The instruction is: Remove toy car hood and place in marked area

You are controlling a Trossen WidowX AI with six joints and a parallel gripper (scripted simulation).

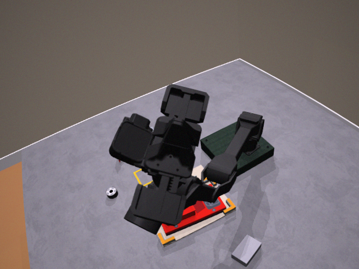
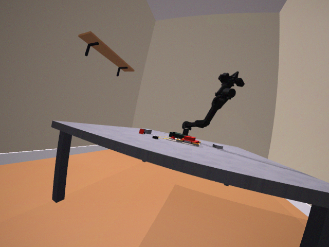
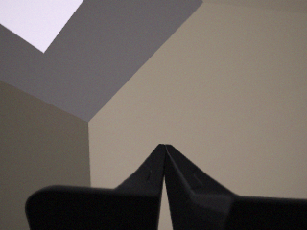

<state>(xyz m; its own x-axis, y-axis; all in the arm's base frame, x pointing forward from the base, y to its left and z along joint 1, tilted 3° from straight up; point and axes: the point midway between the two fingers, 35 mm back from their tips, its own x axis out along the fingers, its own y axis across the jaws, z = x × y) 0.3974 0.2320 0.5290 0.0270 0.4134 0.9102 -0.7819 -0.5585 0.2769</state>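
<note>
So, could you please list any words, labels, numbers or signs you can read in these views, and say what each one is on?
None: no readable text shows in any view.
The toy car, the grey block and the arm's shut pincer carry no lettering.
The yellow outline on the table is a marking, not text.

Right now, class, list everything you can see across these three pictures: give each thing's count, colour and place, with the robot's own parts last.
Table: one, grey, on an orange floor.
Toy car: one, red, on a pale board with orange corners.
Marked area: one, yellow outline, partly hidden.
Wheel: one, black and silver, left of the car.
Block: one, grey, near the table's front edge.
Base plate: one, dark green, under the arm.
Shelf: one, brown, on the wall.
Arm: one, black, raised high.
Fingers: two, black, shut together, pointing at the ceiling corner.
</note>
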